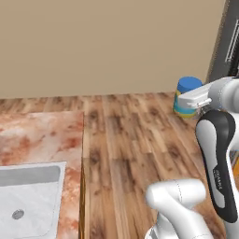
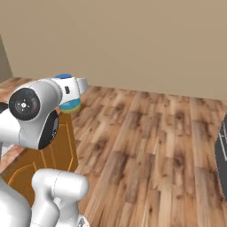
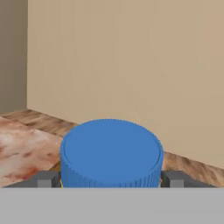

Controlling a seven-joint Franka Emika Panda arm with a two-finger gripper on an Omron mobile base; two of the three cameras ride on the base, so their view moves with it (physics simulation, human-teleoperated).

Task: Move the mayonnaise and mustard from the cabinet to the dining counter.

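The mayonnaise [image 1: 186, 94] is a squat jar with a blue lid and a yellow-and-blue label. My gripper [image 3: 109, 180] is shut on it, one dark fingertip [image 3: 46, 179] on each side just below the lid [image 3: 110, 151]. The jar [image 2: 70, 104] hangs in the air at the end of my arm, above the wooden floor and to the right of the dining counter [image 1: 42, 135]. The counter's marbled top [image 3: 17, 151] lies low at the left in the hand view. Its orange side [image 2: 57, 150] shows behind my arm. The mustard and the cabinet are out of view.
A white sink [image 1: 28, 200] is set into the counter top near its front. Wooden floor [image 2: 146, 146] stretches ahead to a plain beige wall [image 1: 107, 42]. A dark appliance [image 1: 228, 42] stands at the far right, and its edge [image 2: 221, 155] comes close on the right.
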